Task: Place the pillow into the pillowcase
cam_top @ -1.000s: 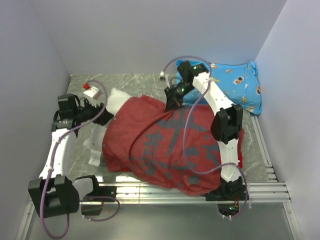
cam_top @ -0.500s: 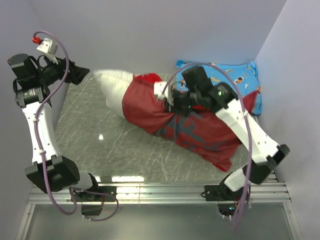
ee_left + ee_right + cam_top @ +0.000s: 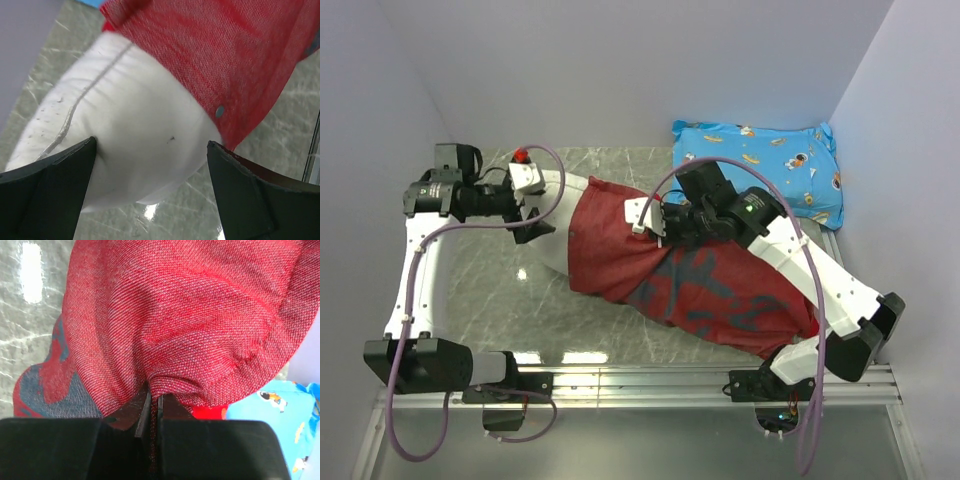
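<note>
The white pillow (image 3: 552,258) lies slanted across the table, its left end bare and the rest inside the red pillowcase (image 3: 705,285). My left gripper (image 3: 541,212) is open at that bare end. In the left wrist view its fingers (image 3: 52,192) stand wide on either side of the pillow's bulging white end (image 3: 125,135), and the pillowcase's hem (image 3: 225,65) lies just beyond. My right gripper (image 3: 656,222) is shut on a fold of the pillowcase (image 3: 190,315) on top, near the open hem; in the right wrist view the gripper (image 3: 154,401) pinches red cloth.
A blue cartoon-print pillow (image 3: 760,170) lies at the back right against the wall, also seen as the blue pillow (image 3: 282,427) beside the pinched cloth. Grey marble tabletop (image 3: 490,300) shows to the left of the pillowcase. Walls close in on three sides; a metal rail (image 3: 650,378) runs along the front.
The left arm came down from the back left corner to the pillow's bare end with its jaws opening wider. The pillow and case shifted a little toward the front while the right gripper kept its pinch.
</note>
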Robot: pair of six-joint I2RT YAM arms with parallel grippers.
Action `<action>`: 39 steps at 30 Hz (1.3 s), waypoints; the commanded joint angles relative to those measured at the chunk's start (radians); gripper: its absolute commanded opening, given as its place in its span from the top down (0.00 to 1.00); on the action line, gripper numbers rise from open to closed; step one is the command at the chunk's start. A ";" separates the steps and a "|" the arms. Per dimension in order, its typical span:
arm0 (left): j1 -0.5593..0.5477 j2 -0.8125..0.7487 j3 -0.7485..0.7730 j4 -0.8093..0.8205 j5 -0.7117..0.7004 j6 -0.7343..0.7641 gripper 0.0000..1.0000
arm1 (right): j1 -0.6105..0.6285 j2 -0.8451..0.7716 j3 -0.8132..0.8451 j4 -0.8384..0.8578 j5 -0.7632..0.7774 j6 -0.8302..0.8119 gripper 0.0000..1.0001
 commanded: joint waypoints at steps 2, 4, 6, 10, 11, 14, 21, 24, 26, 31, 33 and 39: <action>-0.004 -0.045 -0.063 0.050 -0.048 0.103 0.04 | 0.024 -0.117 -0.068 0.070 -0.001 -0.085 1.00; -0.006 -0.068 -0.040 0.045 0.001 0.142 0.03 | 0.053 -0.150 -0.111 0.073 0.011 -0.102 1.00; -0.004 -0.077 0.012 -0.010 0.034 0.215 0.03 | 0.071 -0.166 -0.137 0.067 0.012 -0.103 1.00; -0.012 -0.089 0.069 -0.109 0.121 0.288 0.02 | 0.114 -0.190 -0.165 0.058 0.011 -0.093 1.00; -0.019 -0.099 0.063 -0.100 0.126 0.285 0.02 | 0.126 -0.194 -0.170 0.056 0.008 -0.093 1.00; -0.071 -0.131 0.003 -0.023 0.069 0.251 0.01 | 0.145 -0.209 -0.187 0.070 0.020 -0.088 1.00; -0.102 0.079 0.021 -0.279 -0.116 0.457 0.04 | 0.165 -0.235 -0.206 0.073 0.029 -0.089 1.00; -0.102 0.113 0.026 -0.279 -0.112 0.440 0.29 | 0.186 -0.261 -0.217 0.122 0.048 -0.053 1.00; -0.102 0.098 0.026 -0.246 -0.066 0.427 0.49 | 0.186 -0.267 -0.205 0.175 0.080 0.004 0.81; -0.102 -0.002 -0.057 -0.199 -0.043 0.462 0.91 | 0.136 -0.226 -0.073 0.214 0.175 0.272 0.35; -0.101 -0.042 -0.092 -0.157 -0.052 0.446 0.93 | 0.082 -0.203 0.008 0.159 0.115 0.382 0.27; -0.101 -0.114 -0.167 -0.075 -0.077 0.423 0.96 | -0.160 -0.073 0.206 -0.121 -0.049 0.527 0.16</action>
